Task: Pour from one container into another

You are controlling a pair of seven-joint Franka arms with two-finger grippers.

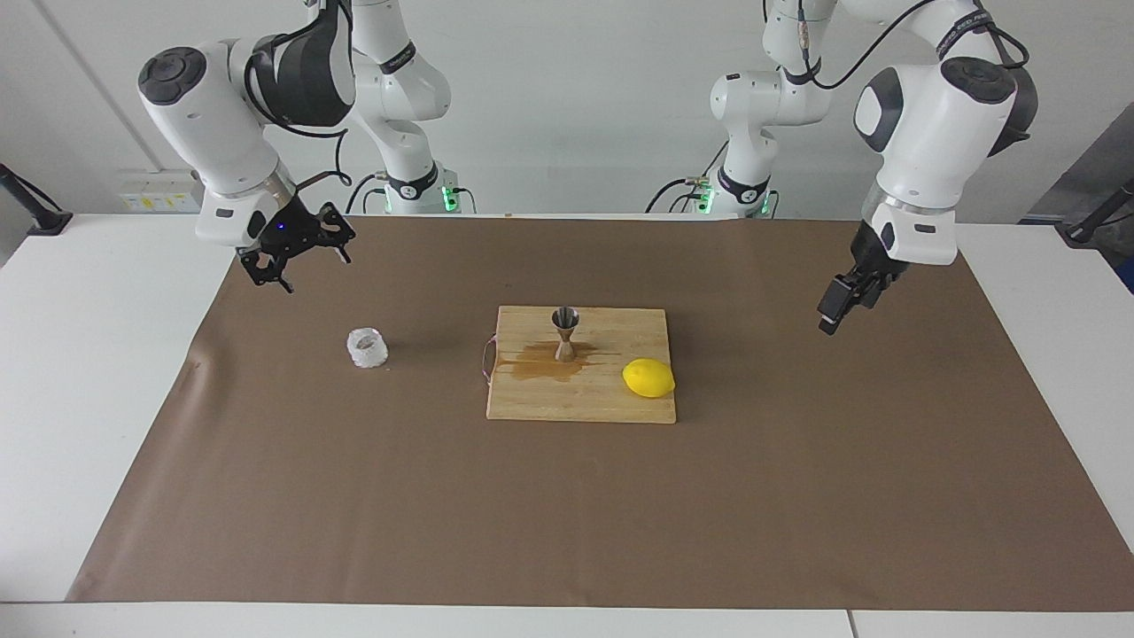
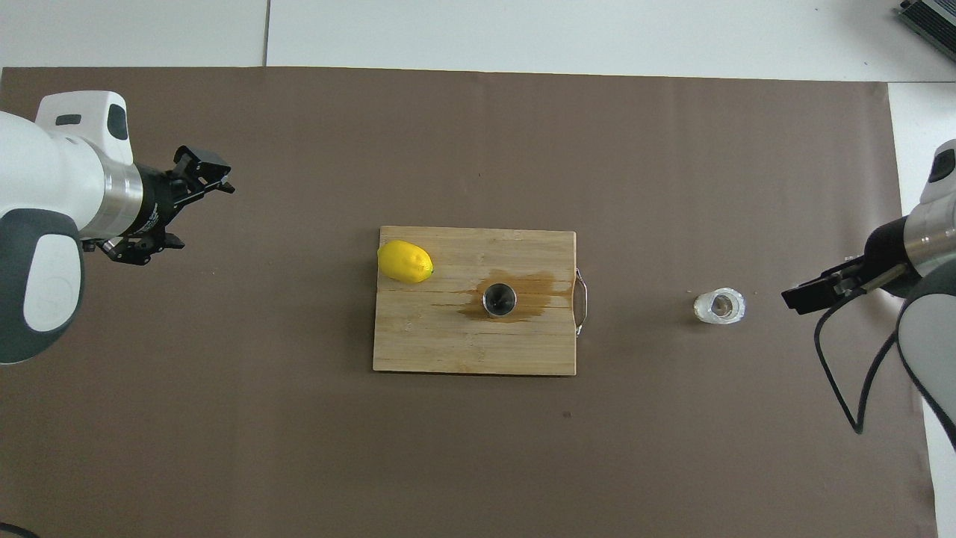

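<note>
The whitish crinkled cup [image 1: 367, 347] stands upright on the brown paper toward the right arm's end; it also shows in the overhead view [image 2: 718, 305]. The steel hourglass jigger [image 1: 565, 332] stands upright on the wooden cutting board [image 1: 576, 403], also seen from above [image 2: 499, 300]. A brown spill [image 1: 536, 363] lies on the board around the jigger's foot. My right gripper [image 1: 297, 257] is open and empty, raised over the paper beside the cup and apart from it [image 2: 810, 295]. My left gripper [image 1: 837, 306] hangs empty over the paper at the left arm's end [image 2: 202, 175].
A yellow lemon [image 1: 648, 378] lies on the board [image 2: 448, 344] beside the jigger, toward the left arm's end [image 2: 405, 261]. A metal handle [image 2: 581, 302] sticks out of the board toward the cup. Brown paper [image 1: 567, 514] covers the table.
</note>
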